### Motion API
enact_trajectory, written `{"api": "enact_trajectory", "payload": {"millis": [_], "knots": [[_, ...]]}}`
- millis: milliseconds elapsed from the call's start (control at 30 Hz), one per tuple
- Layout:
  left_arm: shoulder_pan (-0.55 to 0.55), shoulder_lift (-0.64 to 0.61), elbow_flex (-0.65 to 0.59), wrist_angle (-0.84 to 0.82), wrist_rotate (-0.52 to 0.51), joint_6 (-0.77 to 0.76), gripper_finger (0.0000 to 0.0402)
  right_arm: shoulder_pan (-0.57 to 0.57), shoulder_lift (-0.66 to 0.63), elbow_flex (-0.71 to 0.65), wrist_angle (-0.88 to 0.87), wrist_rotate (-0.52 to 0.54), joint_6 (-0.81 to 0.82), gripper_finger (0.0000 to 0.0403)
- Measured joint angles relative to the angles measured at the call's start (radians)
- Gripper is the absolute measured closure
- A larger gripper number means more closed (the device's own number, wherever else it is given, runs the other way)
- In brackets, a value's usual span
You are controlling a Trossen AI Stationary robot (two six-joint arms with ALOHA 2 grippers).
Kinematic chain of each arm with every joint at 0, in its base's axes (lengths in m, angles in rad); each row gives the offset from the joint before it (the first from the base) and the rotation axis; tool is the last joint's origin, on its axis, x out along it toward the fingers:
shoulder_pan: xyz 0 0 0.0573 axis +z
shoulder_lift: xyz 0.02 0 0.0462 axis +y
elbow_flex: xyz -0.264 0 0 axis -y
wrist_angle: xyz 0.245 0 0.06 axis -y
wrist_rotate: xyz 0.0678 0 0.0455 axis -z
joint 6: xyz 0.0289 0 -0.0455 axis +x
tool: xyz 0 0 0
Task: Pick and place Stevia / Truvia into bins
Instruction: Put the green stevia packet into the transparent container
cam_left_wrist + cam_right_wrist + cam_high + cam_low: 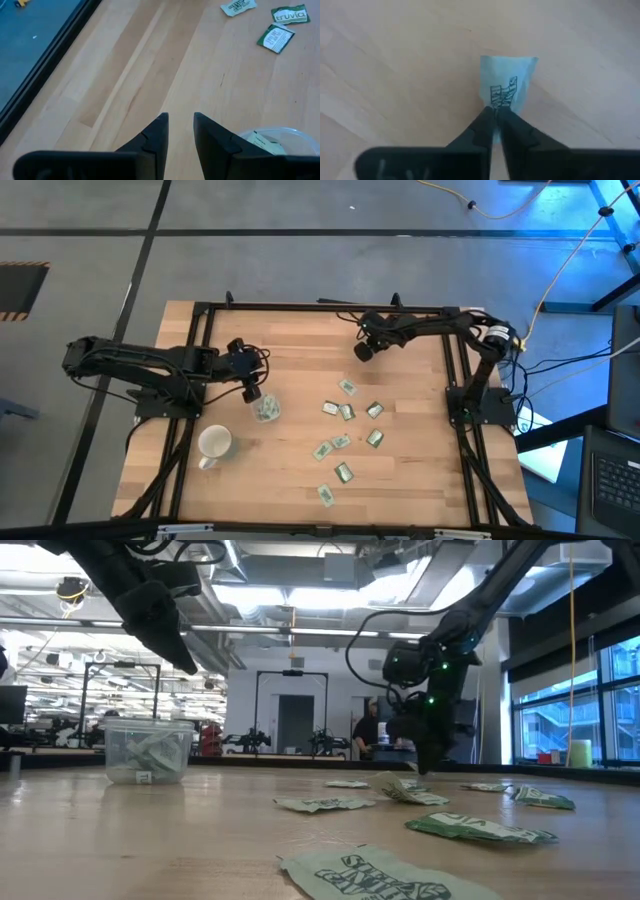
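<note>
Several green and white Stevia / Truvia sachets [346, 412] lie flat on the wooden table's middle and right; some show close in the low view [478, 829]. The clear plastic cup [265, 408] stands at the left with a few sachets inside [148, 750]. My left gripper [181, 130] hangs open just above and beside the cup's rim [272, 136], with nothing between its fingers. My right gripper [362, 352], down near the table's far side, is shut on one sachet [507, 80]. My right gripper pinches the sachet around its middle between its two fingertips. The fingers come steeply from above, slanting down. The sachet reaches out beyond the fingertips and narrows toward them. Whether it is off the table, I cannot tell.
A white mug with a handle [215, 445] stands near the table's front left, close to the cup. Black frame rails [320, 306] run along the table's edges. A person [370, 730] stands far off in the room behind.
</note>
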Motion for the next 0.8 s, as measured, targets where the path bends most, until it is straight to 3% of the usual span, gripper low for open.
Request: {"api": "enact_trajectory", "payload": {"millis": [167,333,500,733,800], "knots": [[0.000,0.000,0.000,0.020,0.001,-0.018,0.0315,0.048,-0.041,-0.004,-0.008,-0.031,-0.024,0.0399],[0.000,0.004,0.000,0.101,0.058,-0.039,0.0315,0.129,-0.086,-0.004,0.037,-0.141,-0.025,0.0397],[0.000,0.046,0.000,0.232,0.203,-0.017,0.0310,0.241,-0.117,-0.003,0.192,-0.355,-0.080,0.0400],[-0.012,0.209,0.000,0.492,0.465,0.088,0.0286,0.408,-0.133,-0.001,0.556,-0.750,-0.185,0.0399],[-0.017,0.255,0.000,0.580,0.530,0.111,0.0278,0.450,-0.133,-0.001,0.636,-0.815,-0.197,0.0399]]}}
